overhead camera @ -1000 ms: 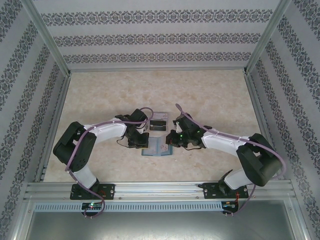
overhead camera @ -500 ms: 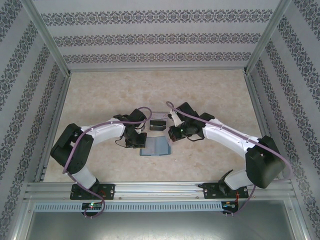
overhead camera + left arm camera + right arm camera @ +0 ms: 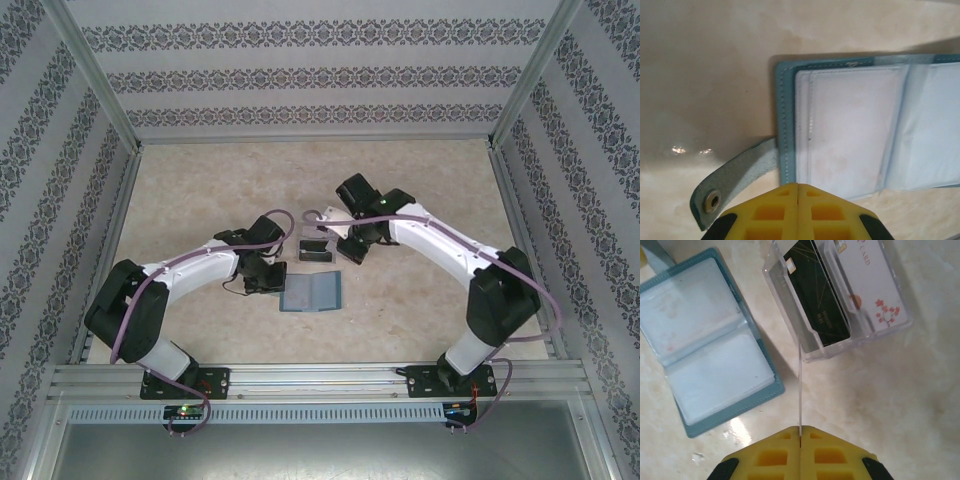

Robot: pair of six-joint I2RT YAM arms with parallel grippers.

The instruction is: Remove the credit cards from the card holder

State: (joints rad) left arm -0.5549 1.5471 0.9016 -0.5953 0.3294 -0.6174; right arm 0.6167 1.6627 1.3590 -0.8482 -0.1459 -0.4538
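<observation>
The teal-blue card holder (image 3: 312, 292) lies open and flat on the table, its pale clear pockets (image 3: 850, 125) facing up and its snap tab (image 3: 735, 175) sticking out to the side. My left gripper (image 3: 798, 186) is shut with nothing between its fingers, its tips at the holder's edge next to the tab. My right gripper (image 3: 800, 429) is shut on a thin pale credit card (image 3: 800, 390) seen edge-on, held above the table with its far end at the clear tray (image 3: 790, 310). A dark card (image 3: 822, 300) and a white flowered card (image 3: 875, 285) stand in that tray.
The clear plastic tray (image 3: 318, 245) sits just behind the card holder, between the two grippers. Metal frame rails and patterned walls close in the marble-patterned tabletop (image 3: 200, 190) on three sides.
My right gripper has risen from the card holder's right side and swung back toward the clear tray, carrying a card. The left gripper has stayed at the holder's left edge.
</observation>
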